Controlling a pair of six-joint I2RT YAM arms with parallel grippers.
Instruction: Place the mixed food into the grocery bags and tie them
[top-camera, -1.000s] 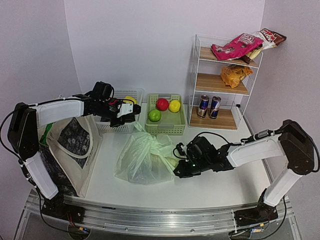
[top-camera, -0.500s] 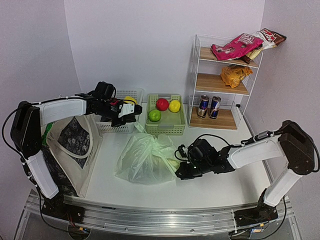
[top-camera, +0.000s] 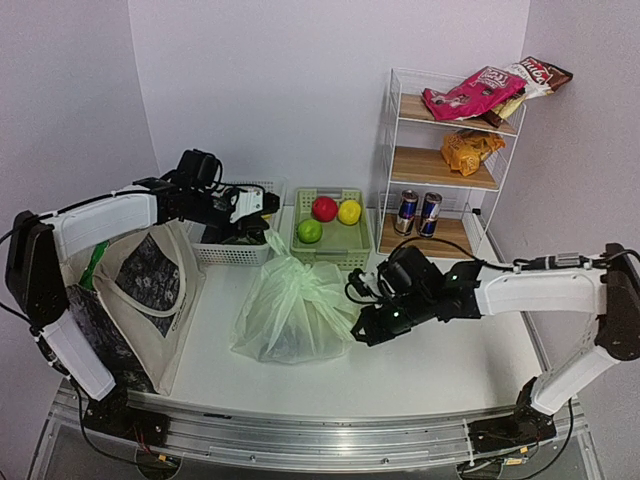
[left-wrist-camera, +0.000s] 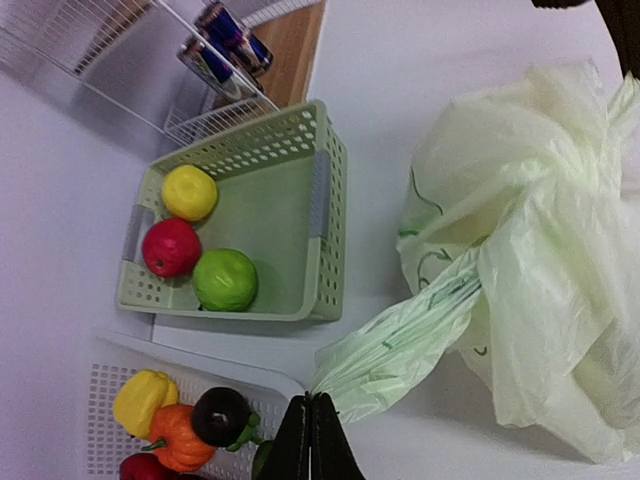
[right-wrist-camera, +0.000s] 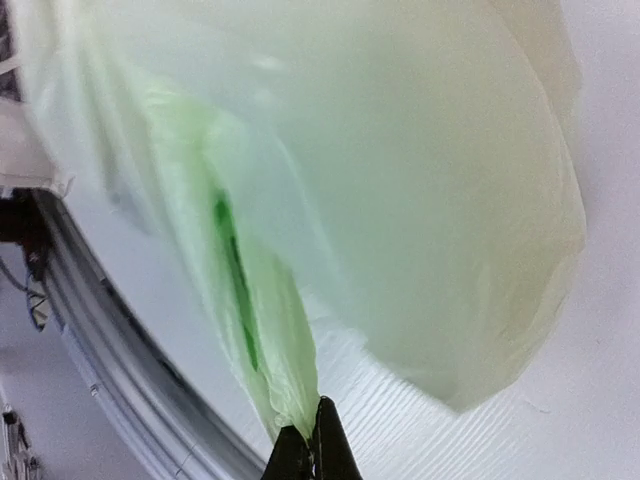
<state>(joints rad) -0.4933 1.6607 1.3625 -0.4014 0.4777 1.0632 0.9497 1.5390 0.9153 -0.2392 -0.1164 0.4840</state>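
Left tool (top-camera: 265, 215) (left-wrist-camera: 308, 405): jaws closed flat, pinching the end of one bag handle (left-wrist-camera: 400, 340), which runs from it in a taut twisted strip.
Right tool (top-camera: 362, 335) (right-wrist-camera: 312, 440): jaws also closed, gripping the other handle (right-wrist-camera: 270, 350) low on the bag's right side.
Plastic bag (top-camera: 295, 310) (left-wrist-camera: 540, 250): in the middle of the surface (top-camera: 450, 360), a little nearer the near edge. It is full and rounded, with its top gathered into a peak.
Just changed: the left tool has risen a little, over the white basket (top-camera: 225, 250). The right arm has risen. The bag slumped a second ago and now stands taller, stretched between the two grips.
Meaning for the task: this looks like the tying step, with both handles in hand and tensioned, ready to be crossed. No knot is visible yet.
Canvas tote (top-camera: 140, 290): slumped at the left edge, with neither tool touching it; its contents cannot be made out.
Green basket (top-camera: 330, 255): just behind the bag at the far edge, holding three round fruits.
Wire rack (top-camera: 480, 130): in the far-right corner, with the drink cans (top-camera: 417, 212) and orange packet (top-camera: 468, 150) on its shelves, so packing appears unfinished.
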